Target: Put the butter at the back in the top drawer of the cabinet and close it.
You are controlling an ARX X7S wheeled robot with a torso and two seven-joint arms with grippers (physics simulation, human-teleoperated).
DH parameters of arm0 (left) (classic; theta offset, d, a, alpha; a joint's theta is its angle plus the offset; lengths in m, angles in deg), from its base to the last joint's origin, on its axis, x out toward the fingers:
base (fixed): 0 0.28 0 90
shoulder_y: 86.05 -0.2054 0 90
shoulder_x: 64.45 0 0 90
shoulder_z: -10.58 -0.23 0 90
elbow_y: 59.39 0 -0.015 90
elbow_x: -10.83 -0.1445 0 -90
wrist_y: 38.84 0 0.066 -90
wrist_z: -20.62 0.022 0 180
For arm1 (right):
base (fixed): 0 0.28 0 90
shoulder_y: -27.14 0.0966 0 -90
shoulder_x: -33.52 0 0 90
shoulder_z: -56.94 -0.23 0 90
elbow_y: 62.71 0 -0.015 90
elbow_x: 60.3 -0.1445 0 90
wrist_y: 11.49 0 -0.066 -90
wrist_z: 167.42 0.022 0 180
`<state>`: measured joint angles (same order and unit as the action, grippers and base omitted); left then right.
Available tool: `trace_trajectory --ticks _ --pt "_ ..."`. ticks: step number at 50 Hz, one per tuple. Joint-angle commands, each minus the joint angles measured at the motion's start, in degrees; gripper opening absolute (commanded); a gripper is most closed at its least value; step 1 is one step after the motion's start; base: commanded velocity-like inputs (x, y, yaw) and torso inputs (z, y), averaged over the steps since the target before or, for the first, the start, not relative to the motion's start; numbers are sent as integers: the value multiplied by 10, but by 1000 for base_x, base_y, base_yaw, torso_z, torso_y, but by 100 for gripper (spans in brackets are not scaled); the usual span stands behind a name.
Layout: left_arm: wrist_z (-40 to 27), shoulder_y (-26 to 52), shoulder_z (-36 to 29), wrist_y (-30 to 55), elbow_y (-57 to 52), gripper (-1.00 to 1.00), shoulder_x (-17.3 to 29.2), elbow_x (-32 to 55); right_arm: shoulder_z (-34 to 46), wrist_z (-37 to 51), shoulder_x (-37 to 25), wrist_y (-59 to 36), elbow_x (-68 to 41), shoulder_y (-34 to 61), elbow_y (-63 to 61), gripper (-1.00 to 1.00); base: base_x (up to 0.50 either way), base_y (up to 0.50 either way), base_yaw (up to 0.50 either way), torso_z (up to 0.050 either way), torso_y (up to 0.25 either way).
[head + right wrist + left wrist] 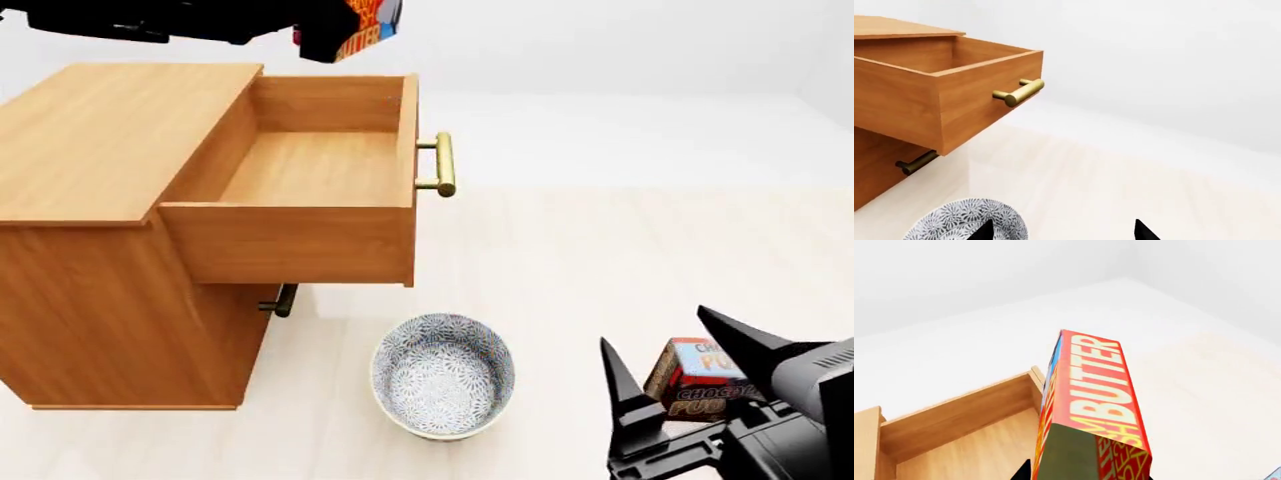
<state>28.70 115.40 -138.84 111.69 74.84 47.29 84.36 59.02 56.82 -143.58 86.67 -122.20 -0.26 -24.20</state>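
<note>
The cabinet (94, 200) fills the left half of the head view, a light-brown wooden box standing on the pale floor (601, 260). Its top drawer (314, 170) is pulled well out toward the centre of the frame, its bare wooden bottom in full view and its brass bar handle (442, 164) on the front. Under it, a lower drawer's handle (279, 300) peeps out in shadow.

At the lower centre a patterned bowl (443, 375) sits on the floor, apart from the cabinet. At the lower right, the chocolate pudding box (694, 378) lies on the floor beside the spread dark fingers of the right claw (674, 370), which is wide apart and has hold of nothing.

At the top edge, left of centre, the left claw (327, 35) is closed on the butter (1094, 405), carrying it in the air above the back end of the open drawer, not touching the wood.
</note>
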Motion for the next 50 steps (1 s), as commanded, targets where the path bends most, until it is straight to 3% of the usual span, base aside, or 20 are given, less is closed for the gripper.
trace_trajectory --ticks 1,7,10,15,33,39,50 --pt "97 30 -48 -68 174 -100 -86 -96 5 21 -24 12 32 -11 -31 100 0 0 0 0 0" --pt "169 38 -83 -111 289 -100 -145 -141 1 24 -27 7 29 -8 -38 100 0 0 0 0 2" --pt "179 35 -74 -116 307 -100 -152 -162 -6 21 -21 -2 19 -1 -36 100 0 0 0 0 0" --pt "188 24 -10 -105 307 -100 -152 -224 -18 18 -13 -18 1 9 -29 100 0 0 0 0 2" --pt "249 -24 286 -81 307 -100 -182 -572 -14 23 -27 -8 13 1 -37 100 0 0 0 1 1" --pt "258 -36 343 -79 307 -100 -190 -637 -13 24 -27 -7 16 -1 -37 100 0 0 0 0 0" --pt "256 -56 391 -80 307 -100 -197 -701 -10 29 -28 -2 24 -6 -38 100 0 0 0 1 1"
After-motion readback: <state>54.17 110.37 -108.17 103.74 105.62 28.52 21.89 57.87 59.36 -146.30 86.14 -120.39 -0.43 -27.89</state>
